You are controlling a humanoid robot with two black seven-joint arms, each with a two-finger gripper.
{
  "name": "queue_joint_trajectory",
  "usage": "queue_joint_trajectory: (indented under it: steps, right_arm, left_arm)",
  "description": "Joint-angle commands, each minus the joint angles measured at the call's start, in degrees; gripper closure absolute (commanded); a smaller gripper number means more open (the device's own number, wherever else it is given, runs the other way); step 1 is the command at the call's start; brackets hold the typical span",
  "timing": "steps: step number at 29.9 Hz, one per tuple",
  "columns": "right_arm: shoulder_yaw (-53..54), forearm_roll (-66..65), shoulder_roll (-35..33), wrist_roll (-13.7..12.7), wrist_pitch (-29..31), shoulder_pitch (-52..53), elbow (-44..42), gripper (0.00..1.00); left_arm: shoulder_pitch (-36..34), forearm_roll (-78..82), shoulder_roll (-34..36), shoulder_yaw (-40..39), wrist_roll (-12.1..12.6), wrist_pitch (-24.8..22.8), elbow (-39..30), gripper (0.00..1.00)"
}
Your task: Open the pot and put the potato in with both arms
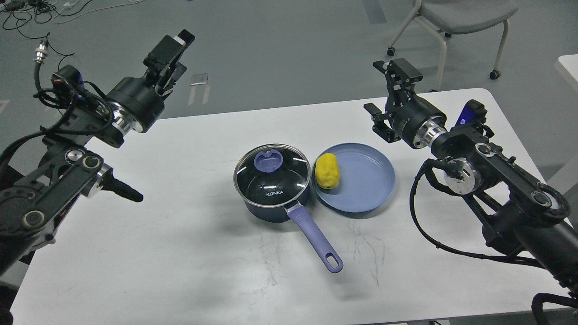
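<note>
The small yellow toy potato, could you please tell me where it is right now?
In the head view, the small yellow toy potato lies at the left edge of the shallow light-blue round plate, just right of the dark navy lidded saucepan, mid-table.

lid (272, 174) on the pot (275, 201), left of the plate (365, 183) holding the potato (327, 170).

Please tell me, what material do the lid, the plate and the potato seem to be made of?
Lid: glass with a metal rim, as it looks; it is see-through with bright glints, and the knob looks like matte purple plastic.
Plate: probably plastic or enamel; even light-blue, dull sheen.
Potato: likely plastic or rubber; uniform bright yellow, slightly glossy.
</note>
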Motion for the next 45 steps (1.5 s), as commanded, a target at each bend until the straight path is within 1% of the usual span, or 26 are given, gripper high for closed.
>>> queue_joint_trajectory:
  steps: [1, 2, 3, 5, 6, 7, 8, 9, 13, 15, 18, 20, 23, 26, 27, 29, 30, 32, 34, 40, 45]
  right_arm:
    - [1.6, 0.1, -0.6, 0.0, 1.3, -2.1, -0.1, 0.00]
    - [2.0, 0.1, -0.6, 0.0, 1.3, -2.2, -0.2, 0.00]
    - [2.6, 0.1, -0.6, 0.0, 1.3, -2.3, -0.2, 0.00]
    - [3.1, 0.1, -0.6, 0.0, 1.3, -2.3, -0.2, 0.00]
    - [3.3, 0.1, -0.7, 0.0, 1.3, -2.3, -0.3, 0.00]
    - [3.4, 0.1, -0.7, 0.0, 1.3, -2.3, -0.3, 0.00]
    - [3.8, 0.1, -0.7, 0.0, 1.3, -2.3, -0.3, 0.00]
    - [4.0, 0.1, -0.7, 0.0, 1.3, -2.4, -0.3, 0.00]
    - [4.0, 0.1, -0.7, 0.0, 1.3, -2.8, -0.3, 0.00]
    - [4.0, 0.1, -0.7, 0.0, 1.2, -2.8, -0.3, 0.00]
    - [4.2, 0.1, -0.6, 0.0, 1.2, -2.8, -0.3, 0.00]
    - [4.4, 0.1, -0.6, 0.0, 1.2, -2.8, -0.3, 0.00]
    - [4.4, 0.1, -0.7, 0.0, 1.1, -2.8, -0.3, 0.00]
    - [4.4, 0.1, -0.7, 0.0, 1.0, -2.8, -0.3, 0.00]
    - [4.4, 0.1, -0.7, 0.0, 1.0, -2.8, -0.3, 0.00]
    - [4.4, 0.1, -0.9, 0.0, 1.0, -2.8, -0.3, 0.00]
    - [4.4, 0.1, -0.9, 0.0, 1.0, -2.8, -0.3, 0.00]
    - [4.5, 0.1, -0.9, 0.1, 1.0, -2.8, -0.3, 0.00]
    - [4.7, 0.1, -0.9, 0.1, 1.0, -2.8, -0.3, 0.00]
    - [4.9, 0.1, -1.3, 0.1, 1.0, -2.8, -0.3, 0.00]
    - [4.9, 0.1, -1.4, 0.1, 1.0, -2.8, -0.3, 0.00]
  left_arm:
    - [0.1, 13.5, 1.9, 3.1, -2.6, 4.1, -3.0, 0.01]
    - [0.1, 16.8, 2.1, 4.4, -3.6, 5.2, -3.0, 0.01]
    - [0.1, 22.4, 2.2, 6.5, -5.1, 7.2, -3.0, 0.01]
    - [0.1, 27.6, 2.4, 8.7, -6.5, 9.4, -3.0, 0.01]
    - [0.1, 31.3, 2.6, 10.5, -7.6, 10.9, -3.2, 0.01]
    - [0.1, 32.9, 2.6, 11.3, -8.3, 11.4, -3.5, 0.01]
    - [0.0, 35.1, 2.5, 11.9, -9.6, 11.5, -4.3, 0.01]
    - [0.0, 36.9, 2.1, 12.1, -10.2, 11.5, -4.9, 0.01]
    - [0.0, 42.6, 1.5, 14.0, -10.3, 11.5, -4.7, 0.01]
    - [-0.5, 46.4, 1.4, 17.4, -10.3, 11.5, -4.5, 0.01]
    - [-0.6, 51.5, -1.3, 20.1, -10.3, 11.4, -3.5, 0.02]
    - [-0.5, 52.0, -2.9, 20.2, -10.5, 11.1, -1.2, 0.02]
    - [-0.5, 51.7, -3.5, 20.2, -10.8, 9.9, 0.8, 0.02]
    - [-1.1, 51.4, -4.8, 21.0, -10.6, 6.8, 1.4, 0.02]
    - [-1.3, 51.4, -5.7, 21.1, -10.6, 6.7, 1.7, 0.02]
    - [-1.9, 51.6, -8.4, 21.3, -10.5, 6.7, 4.9, 0.01]
    - [-1.9, 51.6, -8.4, 21.3, -10.5, 6.7, 4.9, 0.01]
    - [-2.0, 51.5, -10.4, 21.3, -10.5, 6.7, 9.3, 0.02]
    - [-2.2, 51.3, -11.5, 21.3, -10.7, 6.7, 10.7, 0.02]
    - [-2.4, 51.3, -11.9, 21.4, -10.7, 6.7, 12.9, 0.02]
    - [-1.9, 51.3, -11.7, 21.4, -10.9, 6.8, 13.0, 0.02]
